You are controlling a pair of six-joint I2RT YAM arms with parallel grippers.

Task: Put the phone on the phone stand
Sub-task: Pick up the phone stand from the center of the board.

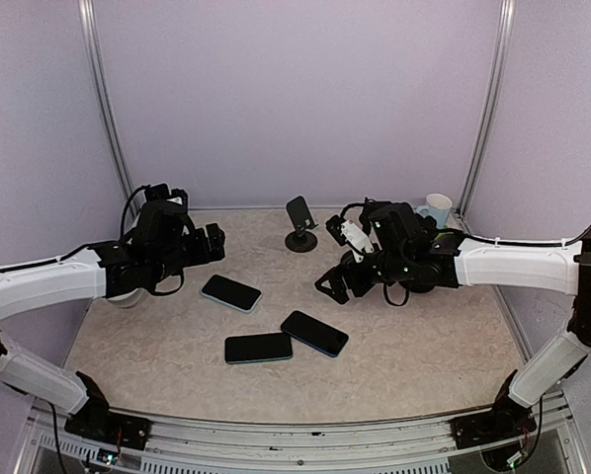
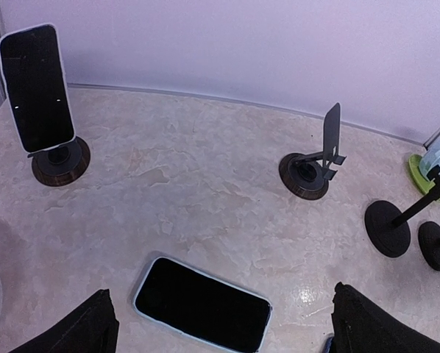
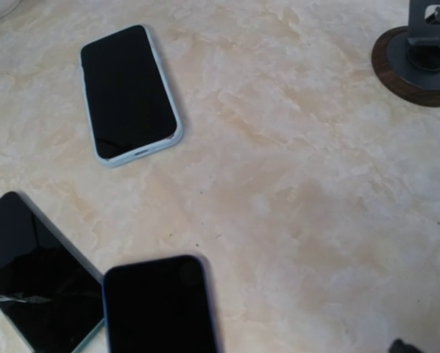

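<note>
— Across the marbled beige table (image 1: 424,336), what lies where?

— Three phones lie flat, screens up, none of them on the phone stand (image 1: 300,229), which stands at 12 o'clock near the back wall (image 1: 295,99). From the table's middle, the pale-cased phone (image 1: 231,292) is at 9 o'clock, the teal-edged phone (image 1: 259,348) at 7 and the blue-cased phone (image 1: 314,333) at 5. Those last two are so close I cannot tell whether they touch.

— And the room?

— It has lilac walls on three sides, with a metal pole (image 1: 106,99) running up each far corner. A mug (image 1: 436,209) sits at 2 o'clock.

— The left claw?

— The left gripper (image 1: 214,242) hovers at 10 o'clock, just beyond the pale-cased phone. In the wrist view its fingers (image 2: 91,327) are spread wide and grip nothing, and that phone lies on the table under the gap. That view also shows a second stand (image 2: 60,162) at 10 o'clock, carrying an upright phone (image 2: 37,88).

— The right one?

— The right gripper (image 1: 333,281) hangs over the table at 1 o'clock of the blue-cased phone. Its jaws stand wide apart.
</note>
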